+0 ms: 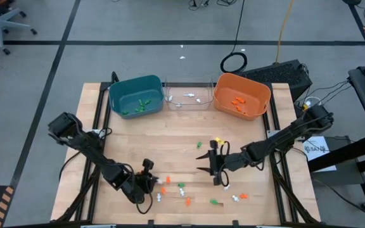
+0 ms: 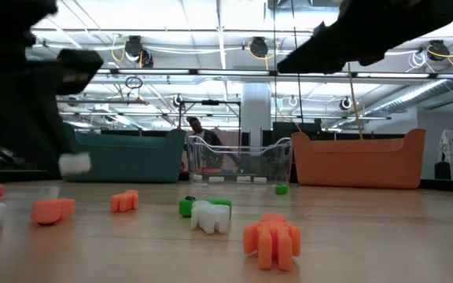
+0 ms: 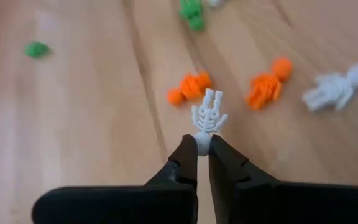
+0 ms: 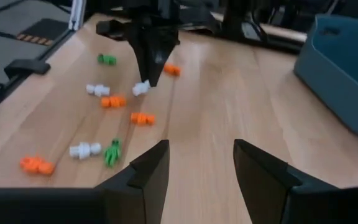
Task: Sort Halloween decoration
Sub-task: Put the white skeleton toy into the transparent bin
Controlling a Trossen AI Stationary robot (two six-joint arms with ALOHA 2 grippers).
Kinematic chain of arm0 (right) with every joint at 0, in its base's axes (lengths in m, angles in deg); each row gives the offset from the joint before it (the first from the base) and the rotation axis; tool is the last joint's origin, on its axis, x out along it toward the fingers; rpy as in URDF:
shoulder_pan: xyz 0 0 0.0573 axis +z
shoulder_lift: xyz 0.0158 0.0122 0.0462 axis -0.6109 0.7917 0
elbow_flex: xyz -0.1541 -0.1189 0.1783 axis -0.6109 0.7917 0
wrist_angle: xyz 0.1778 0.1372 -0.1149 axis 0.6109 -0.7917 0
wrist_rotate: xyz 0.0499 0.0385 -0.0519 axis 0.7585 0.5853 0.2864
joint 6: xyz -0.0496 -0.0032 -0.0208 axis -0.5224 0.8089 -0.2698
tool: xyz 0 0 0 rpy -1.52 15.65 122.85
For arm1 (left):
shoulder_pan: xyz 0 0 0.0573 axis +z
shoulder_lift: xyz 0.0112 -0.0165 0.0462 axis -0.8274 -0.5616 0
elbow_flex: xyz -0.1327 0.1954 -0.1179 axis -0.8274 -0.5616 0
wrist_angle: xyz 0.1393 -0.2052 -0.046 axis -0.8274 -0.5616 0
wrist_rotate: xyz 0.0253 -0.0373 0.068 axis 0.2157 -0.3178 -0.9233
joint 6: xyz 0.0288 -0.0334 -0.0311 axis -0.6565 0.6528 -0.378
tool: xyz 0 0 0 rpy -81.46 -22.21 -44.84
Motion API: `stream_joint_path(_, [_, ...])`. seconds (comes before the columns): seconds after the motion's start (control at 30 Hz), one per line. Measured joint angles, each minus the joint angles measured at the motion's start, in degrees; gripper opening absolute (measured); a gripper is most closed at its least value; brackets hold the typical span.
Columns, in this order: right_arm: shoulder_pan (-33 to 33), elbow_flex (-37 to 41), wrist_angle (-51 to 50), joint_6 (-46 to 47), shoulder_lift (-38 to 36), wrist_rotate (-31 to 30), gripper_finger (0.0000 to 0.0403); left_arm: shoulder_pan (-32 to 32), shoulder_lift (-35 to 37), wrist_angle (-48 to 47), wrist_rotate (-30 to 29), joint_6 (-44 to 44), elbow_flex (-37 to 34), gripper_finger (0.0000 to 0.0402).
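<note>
1. Nearest to the low camera lies an orange trinket (image 2: 272, 240) on the wooden table (image 1: 182, 136), and just behind it a white trinket (image 2: 211, 215) touches a green one (image 2: 185, 207).
2. More orange pieces (image 2: 53, 210) are scattered on the table toward the left side of the low view.
3. From above, the loose trinkets lie mostly on the near part of the table, between the two arms and in front of them.
4. The left gripper (image 1: 152, 183) is low at the near left part of the table, and its fingers are pinched together on a small white skeleton (image 3: 208, 115).
5. The skeleton is held by one end and sticks out past the fingertips; two orange trinkets (image 3: 191, 87) and another white figure (image 3: 340, 87) lie on the wood near it.
6. The right gripper (image 1: 213, 163) is above the middle of the table, right of the left one, with its fingers (image 4: 148, 168) spread apart and nothing between them.
7. At the far edge of the table three bins stand in a row: a teal bin (image 1: 135, 95) on the left with green pieces inside, a clear bin (image 1: 187, 95) in the middle with white pieces, and an orange bin (image 1: 242, 95) on the right with orange pieces.
</note>
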Motion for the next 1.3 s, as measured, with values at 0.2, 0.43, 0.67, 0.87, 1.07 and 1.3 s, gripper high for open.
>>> stream_joint_path(0.2, [-0.02, 0.00, 11.07, -5.10, 5.38, 0.12, 0.0162, 0.03, 1.71, -0.28, -8.14, -3.03, 2.22, 0.0010])
stream_joint_path(0.43, [1.45, -0.34, 21.60, -23.82, 11.97, 0.18, 0.0162, 1.03, 1.80, 2.39, -11.83, -2.86, 5.30, 0.0009])
stream_joint_path(0.67, [4.46, -8.74, 21.59, -45.27, 20.04, -2.21, 0.0162, 2.76, 1.80, 13.11, -9.57, -2.65, 5.72, 0.0009])
stream_joint_path(0.87, [6.08, -16.78, 13.91, -51.50, 23.53, -7.58, 0.0161, 3.97, 1.85, 13.67, -5.20, 3.10, 5.73, 0.0008])
stream_joint_path(1.07, [6.43, -21.00, 6.77, -52.53, 24.36, -9.04, 0.0134, 4.12, 1.85, 13.67, -1.08, 9.27, 5.73, 0.0008])
stream_joint_path(1.3, [6.36, -21.05, 5.44, -53.37, 24.34, -6.22, 0.0093, 5.68, 1.85, 14.19, 1.38, 12.36, 5.73, 0.0008])
